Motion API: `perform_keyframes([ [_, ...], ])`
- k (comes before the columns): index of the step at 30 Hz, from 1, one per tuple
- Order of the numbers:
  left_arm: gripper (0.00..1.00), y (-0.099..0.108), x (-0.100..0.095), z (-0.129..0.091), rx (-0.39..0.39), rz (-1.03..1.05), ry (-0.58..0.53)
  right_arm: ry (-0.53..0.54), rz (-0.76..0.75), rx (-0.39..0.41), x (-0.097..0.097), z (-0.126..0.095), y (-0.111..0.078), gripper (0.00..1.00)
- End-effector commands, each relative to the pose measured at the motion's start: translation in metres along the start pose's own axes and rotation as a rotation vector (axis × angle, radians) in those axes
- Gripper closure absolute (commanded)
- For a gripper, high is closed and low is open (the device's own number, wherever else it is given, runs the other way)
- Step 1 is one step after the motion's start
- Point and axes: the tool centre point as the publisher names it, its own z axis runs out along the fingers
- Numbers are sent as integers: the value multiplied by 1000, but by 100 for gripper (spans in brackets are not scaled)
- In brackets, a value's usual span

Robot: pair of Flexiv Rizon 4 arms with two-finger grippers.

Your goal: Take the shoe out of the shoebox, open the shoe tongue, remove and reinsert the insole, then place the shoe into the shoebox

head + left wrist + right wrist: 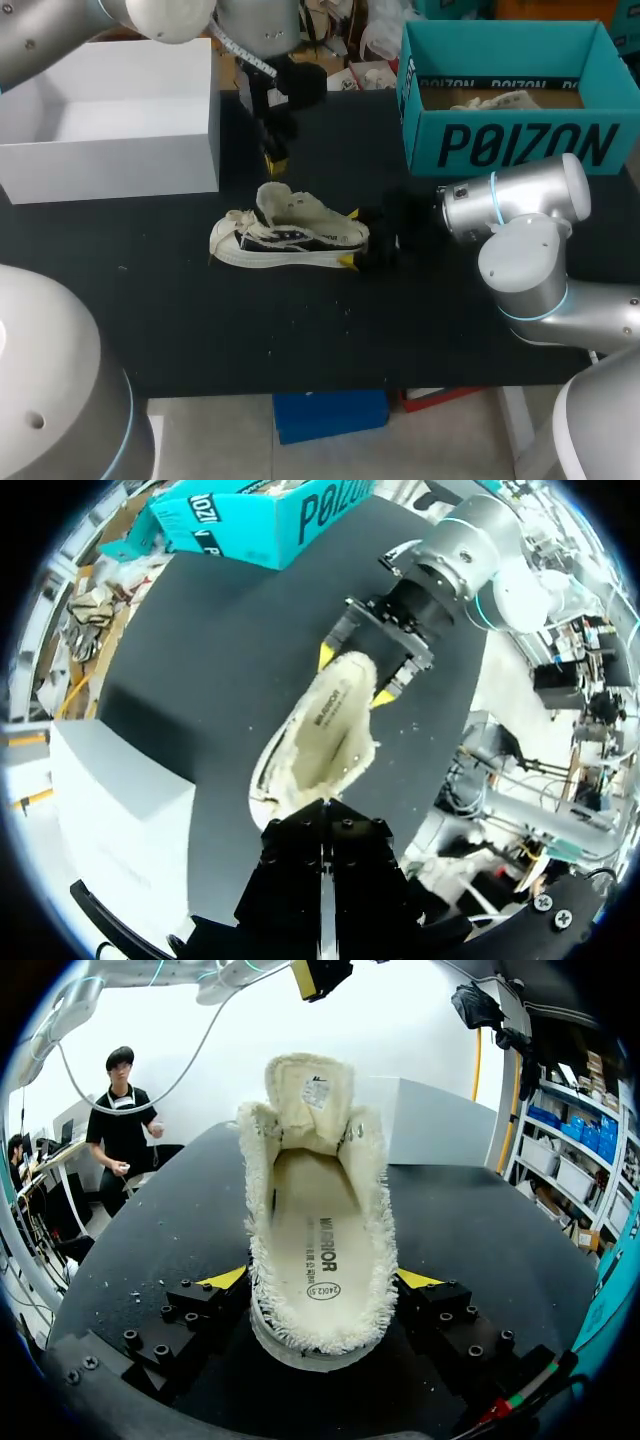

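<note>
The shoe (290, 238) sits on the counter (300, 320), out of the teal shoebox (520, 145), with its heel pinched by the right tool (350, 238) and its tongue (312, 1095) lifted. The insole (320, 1230) lies inside, so I can't judge whether that step is done, and boxing remains. The left tool (273, 155) hangs above the tongue; I can't tell if it is spread.

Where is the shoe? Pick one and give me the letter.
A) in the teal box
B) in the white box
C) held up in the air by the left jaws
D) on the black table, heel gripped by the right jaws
D: the shoe lies on the black table, with the right jaws pressing its heel from both sides.
</note>
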Motion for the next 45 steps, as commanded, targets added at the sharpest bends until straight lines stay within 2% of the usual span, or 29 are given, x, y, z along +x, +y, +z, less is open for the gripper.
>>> perform_keyframes([
  [1, 100, 8, 1, 3, 46, 109, -11, -1, 2, 4, -1, 4, -2, 100],
  [10, 100, 8, 1, 3, 46, 109, -11, -1, 2, 4, -1, 4, -2, 100],
  [11, 100, 8, 3, 5, 64, 118, -34, -1, 2, 4, -1, 4, -2, 100],
  [13, 100, 5, 6, 8, 150, 166, -56, -1, 2, 4, -1, 4, -2, 100],
  [16, 100, 1, 10, 16, 208, 241, -25, -1, 2, 4, -1, 4, -2, 100],
  [23, 100, -10, 13, 28, 194, 370, -12, -1, 2, 4, -1, 4, -2, 100],
  [32, 100, -19, 6, 48, 180, 442, 59, -1, 2, 4, -1, 4, -2, 100],
  [34, 100, -21, 4, 54, 149, 430, 59, -1, 2, 4, -1, 4, -2, 100],
  [45, 100, -25, -3, 78, 134, 425, 98, -1, 2, 4, -1, 4, -2, 100],
])
